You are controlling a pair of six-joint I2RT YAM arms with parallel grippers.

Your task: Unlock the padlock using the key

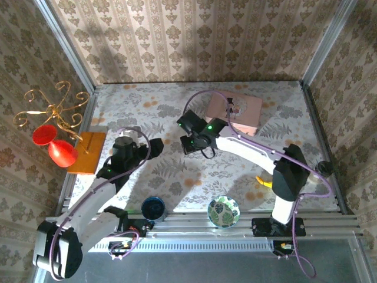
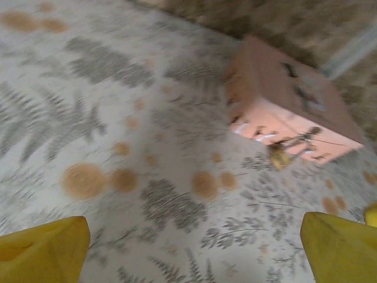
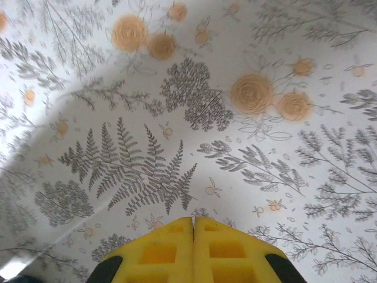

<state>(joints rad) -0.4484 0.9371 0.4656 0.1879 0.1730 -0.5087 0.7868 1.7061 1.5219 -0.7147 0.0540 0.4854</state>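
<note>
Your left gripper (image 2: pixel 194 244) stands wide and empty at the bottom of its wrist view. Your right gripper (image 3: pixel 193 223) is pressed closed over the flowered cloth (image 3: pixel 177 118). Farther off, right of centre in the left wrist view, the padlock (image 2: pixel 278 157) lies just beside the pink box (image 2: pixel 283 94).

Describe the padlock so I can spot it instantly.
Look to the pink box on the far side of the floral table. At the foot of its lighter front face is the padlock, a tiny brass-coloured piece, far smaller than the box.
</note>
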